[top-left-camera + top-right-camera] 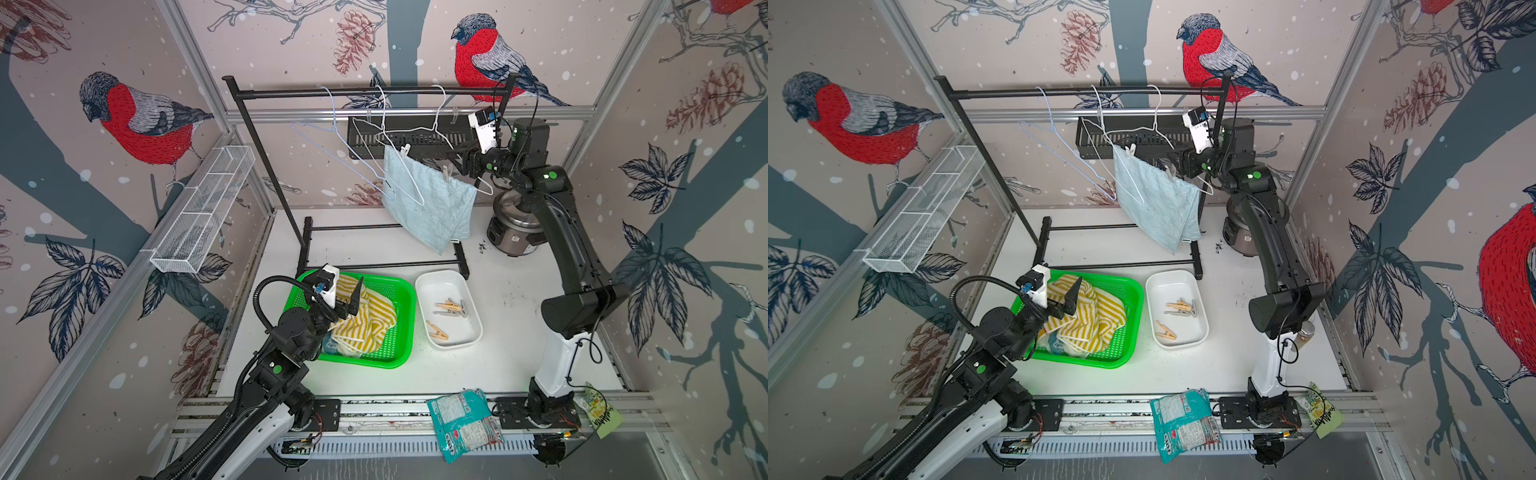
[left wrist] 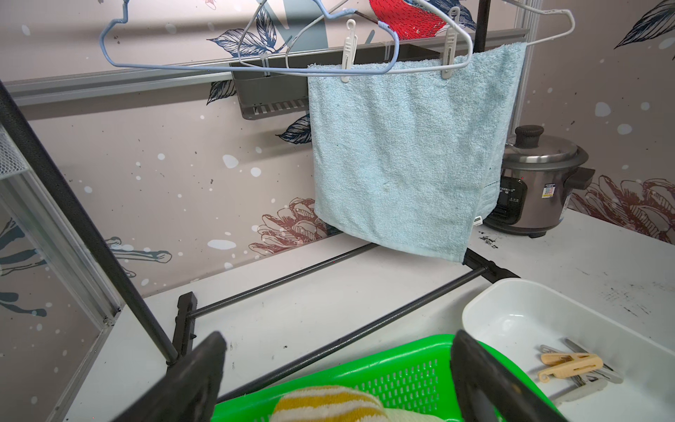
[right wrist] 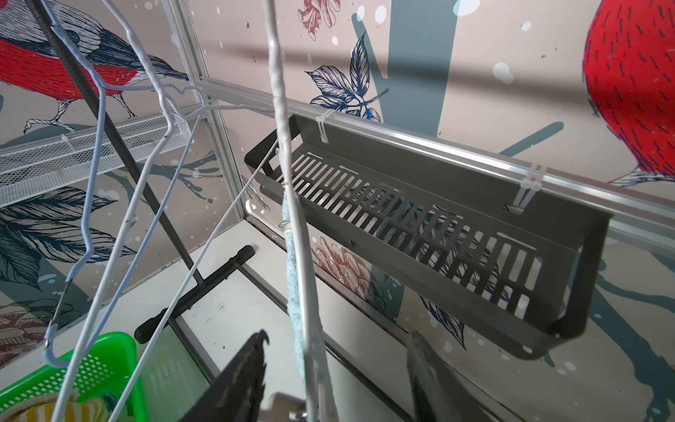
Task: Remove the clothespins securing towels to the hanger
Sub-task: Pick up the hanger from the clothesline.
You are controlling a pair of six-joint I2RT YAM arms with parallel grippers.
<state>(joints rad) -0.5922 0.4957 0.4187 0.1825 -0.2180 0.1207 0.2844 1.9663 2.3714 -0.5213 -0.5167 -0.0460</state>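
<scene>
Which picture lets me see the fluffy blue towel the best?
The left wrist view: the light-blue towel faces the camera flat and nearly whole, with two pale clothespins on its top edge. Both top views show the towel from above, slanted. The right wrist view catches only its thin edge.

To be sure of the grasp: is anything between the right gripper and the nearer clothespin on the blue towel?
Nothing visible. The right gripper is open, its jaws flanking the clothespin, hanger wire and towel edge.
</scene>
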